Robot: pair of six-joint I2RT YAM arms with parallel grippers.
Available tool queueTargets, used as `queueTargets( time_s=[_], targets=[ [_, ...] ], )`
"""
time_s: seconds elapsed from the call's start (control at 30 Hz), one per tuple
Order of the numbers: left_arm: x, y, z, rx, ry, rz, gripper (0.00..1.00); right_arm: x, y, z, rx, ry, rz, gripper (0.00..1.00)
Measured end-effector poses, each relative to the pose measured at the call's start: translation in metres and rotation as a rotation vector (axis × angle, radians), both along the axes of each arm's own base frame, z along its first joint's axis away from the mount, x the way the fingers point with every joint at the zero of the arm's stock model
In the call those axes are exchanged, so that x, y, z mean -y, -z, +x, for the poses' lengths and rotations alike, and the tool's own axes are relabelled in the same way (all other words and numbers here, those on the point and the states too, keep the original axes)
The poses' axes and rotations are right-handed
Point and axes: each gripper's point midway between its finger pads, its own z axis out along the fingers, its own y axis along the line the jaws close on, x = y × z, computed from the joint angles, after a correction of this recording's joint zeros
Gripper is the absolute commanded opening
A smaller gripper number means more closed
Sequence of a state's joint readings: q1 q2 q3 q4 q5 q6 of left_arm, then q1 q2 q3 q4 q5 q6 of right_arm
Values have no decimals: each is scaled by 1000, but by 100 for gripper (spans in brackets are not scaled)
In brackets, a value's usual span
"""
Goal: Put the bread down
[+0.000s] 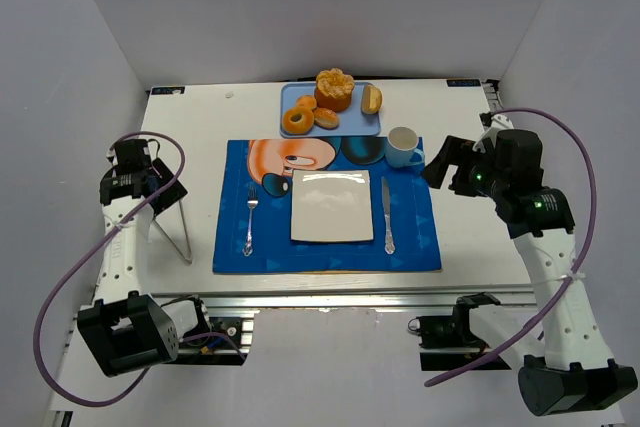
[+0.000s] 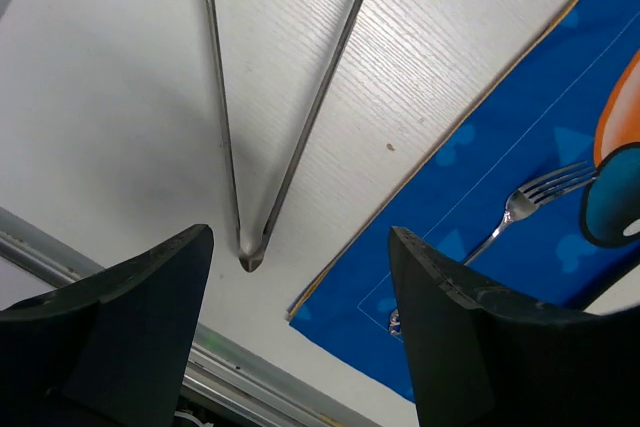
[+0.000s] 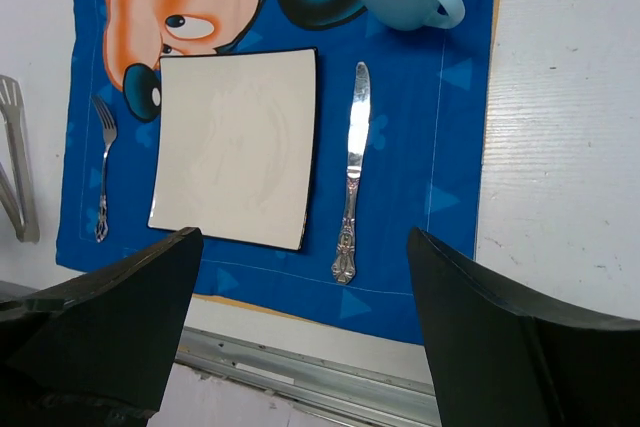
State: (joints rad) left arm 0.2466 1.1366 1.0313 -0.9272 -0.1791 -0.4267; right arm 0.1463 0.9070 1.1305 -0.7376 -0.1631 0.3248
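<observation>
The bread (image 1: 296, 121), a golden-brown ring, lies in the front left corner of the light blue tray (image 1: 378, 125) at the back of the table. It appears whole only in the top view. My left gripper (image 1: 163, 190) hovers at the table's left side, open and empty. In the left wrist view that gripper (image 2: 300, 247) looks down on the joined end of metal tongs (image 2: 270, 127) lying on the table. My right gripper (image 1: 440, 163) hangs right of the mug, open and empty. In the right wrist view that gripper (image 3: 305, 237) looks down across the placemat.
A blue cartoon placemat (image 1: 232, 247) carries a square white plate (image 1: 331, 205), a fork (image 1: 250, 219), a knife (image 1: 387, 213) and a pale blue mug (image 1: 403, 146). An orange muffin-like bun (image 1: 335, 89) and small rolls (image 1: 326, 118) share the tray. The tongs (image 1: 178, 227) lie left of the mat.
</observation>
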Motion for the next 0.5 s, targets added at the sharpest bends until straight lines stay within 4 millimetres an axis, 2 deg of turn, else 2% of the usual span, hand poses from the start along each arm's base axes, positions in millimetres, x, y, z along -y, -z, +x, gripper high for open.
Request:
queueTargets(
  time_s=[0.27, 0.37, 0.43, 0.5],
  targets=[
    [0, -7, 7, 21, 51, 26, 82, -6, 2, 6, -6, -41, -1, 89],
    [-1, -5, 9, 29, 59, 36, 95, -10, 4, 12, -12, -56, 0, 89],
    [-1, 2, 10, 39, 62, 37, 98, -11, 6, 17, -16, -57, 1, 89],
    [0, 17, 6, 21, 64, 31, 98, -12, 6, 21, -12, -58, 1, 90]
  ],
)
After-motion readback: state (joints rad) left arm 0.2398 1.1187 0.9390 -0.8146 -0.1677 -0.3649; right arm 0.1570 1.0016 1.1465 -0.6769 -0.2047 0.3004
